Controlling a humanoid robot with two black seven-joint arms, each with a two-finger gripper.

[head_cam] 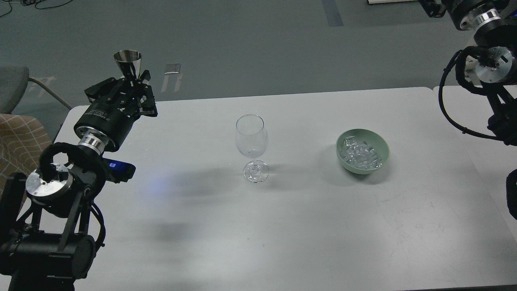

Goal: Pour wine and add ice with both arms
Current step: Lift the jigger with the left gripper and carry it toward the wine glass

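The left tool (131,87) is clenched around a steel jigger (128,60), upright, well left of the wine glass (251,139). The glass looks empty; the ice (359,153) sits in the green bowl (379,147) on the counter (282,226). The right tool is out of view. Pouring and icing both remain.

The left hand (131,83) grips a steel cone-shaped cup (128,60) upright above the desk's (282,226) far left corner. A clear wine glass (251,145) stands mid-desk; to its right, well apart, a green bowl (377,161) holds ice (358,153). The right arm (484,60) shows only joints.
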